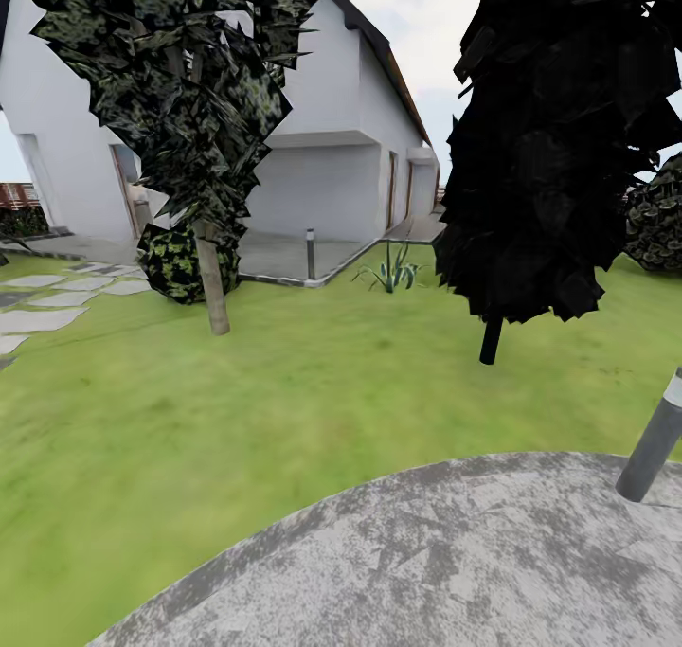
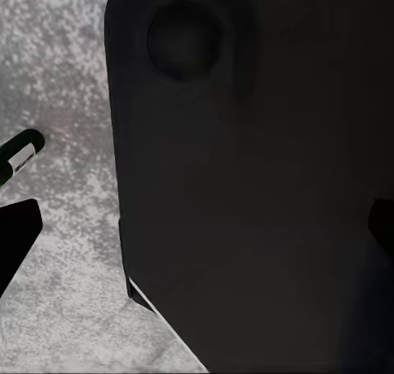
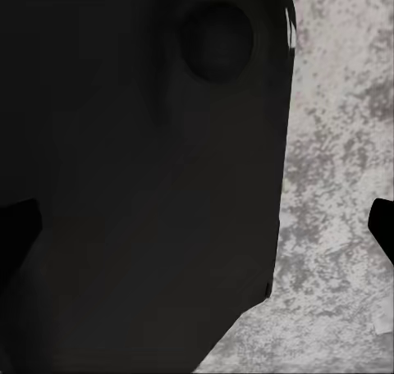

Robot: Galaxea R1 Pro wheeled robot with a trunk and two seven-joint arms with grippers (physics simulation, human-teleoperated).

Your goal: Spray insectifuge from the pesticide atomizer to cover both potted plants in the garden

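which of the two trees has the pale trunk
The tree on the left, in front of the house: its trunk is light tan, while the right tree has a thin black trunk and nearly black foliage.

Broad matte black body panel [image 2: 246, 185] with rounded corners, a shallow round dimple near its top, the same dark plate [image 3: 139, 185] by the other wrist, black wedge-shaped fingertips [image 2: 16, 234] at the edges

Two trees [image 1: 180, 107], one house [image 1: 332, 145], perhaps two posts [image 1: 310, 253].
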